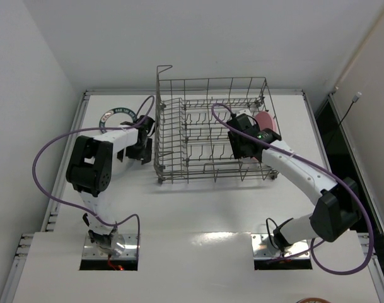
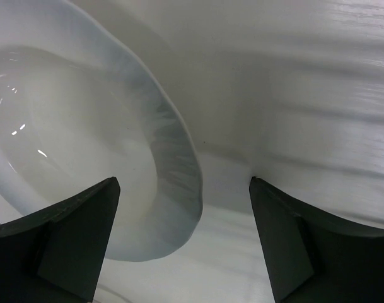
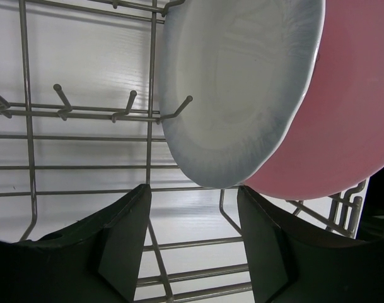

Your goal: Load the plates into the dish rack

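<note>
You have about half of the job done, as I judge it. The pink plate [image 3: 349,120] stands on its edge in the right end of the dish rack [image 1: 210,79], and one whitish plate [image 3: 236,88] stands just in front of it, overlapping it closely; I cannot tell if the two touch. Both look well seated between the tines and upright, with only a small lean.

Two plates are not yet loaded. The plate with the dark lettered rim [image 1: 116,112] lies flat on the table [image 1: 198,214], just to the left of the rack. The other whitish plate [image 2: 65,126] is also outside the rack, below the left gripper [image 2: 185,243]. It is glossy and a little translucent, with a wavy greyish rim. I cannot tell if it rests on the lettered plate or beside it.

The left gripper hangs over the edge of this plate with its fingers spread wide. The rim passes between them, nearer to one finger, and nothing is pinched.

The right gripper [image 3: 195,243] is inside the rack, just beside the two loaded plates. Its fingers are apart also, and they hold nothing.
</note>
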Robot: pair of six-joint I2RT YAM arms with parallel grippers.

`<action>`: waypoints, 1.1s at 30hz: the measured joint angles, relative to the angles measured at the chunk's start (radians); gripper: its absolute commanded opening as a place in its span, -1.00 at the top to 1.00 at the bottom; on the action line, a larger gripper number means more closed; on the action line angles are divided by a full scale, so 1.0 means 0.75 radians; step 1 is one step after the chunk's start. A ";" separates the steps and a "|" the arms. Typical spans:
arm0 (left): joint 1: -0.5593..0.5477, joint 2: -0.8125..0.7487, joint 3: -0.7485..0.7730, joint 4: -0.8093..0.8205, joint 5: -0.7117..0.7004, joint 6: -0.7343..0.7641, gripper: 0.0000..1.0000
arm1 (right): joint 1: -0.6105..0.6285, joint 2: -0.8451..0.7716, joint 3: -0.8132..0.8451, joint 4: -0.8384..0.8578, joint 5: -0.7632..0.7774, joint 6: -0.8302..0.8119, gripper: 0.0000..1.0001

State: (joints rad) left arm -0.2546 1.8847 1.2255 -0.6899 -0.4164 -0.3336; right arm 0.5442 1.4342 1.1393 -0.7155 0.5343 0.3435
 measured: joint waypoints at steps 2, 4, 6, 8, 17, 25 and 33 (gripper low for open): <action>0.005 0.001 0.001 0.004 0.002 -0.006 -0.63 | 0.000 -0.001 -0.001 0.000 -0.003 0.000 -0.09; 0.009 0.001 0.000 0.001 0.006 -0.011 -0.52 | 0.000 -0.001 -0.001 0.001 -0.005 -0.001 -0.09; 0.015 0.001 -0.001 -0.002 0.015 -0.017 -0.29 | 0.000 -0.001 -0.001 0.001 -0.006 0.000 -0.09; 0.021 0.008 -0.003 -0.006 0.030 -0.013 -0.06 | 0.000 -0.001 -0.001 0.001 -0.006 -0.001 -0.09; 0.036 0.033 0.003 -0.047 -0.009 0.050 0.88 | 0.000 -0.007 -0.013 0.001 -0.010 -0.001 -0.09; 0.045 -0.039 0.061 -0.120 0.051 0.038 1.00 | 0.000 -0.046 -0.048 0.006 -0.016 0.006 -0.09; -0.021 -0.251 0.419 -0.225 0.091 0.003 1.00 | -0.010 -0.174 -0.083 0.034 -0.017 0.040 -0.09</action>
State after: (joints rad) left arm -0.2703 1.6966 1.5398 -0.8589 -0.3481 -0.3313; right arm 0.5369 1.3037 1.0767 -0.6903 0.5213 0.3737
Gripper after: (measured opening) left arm 0.026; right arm 0.545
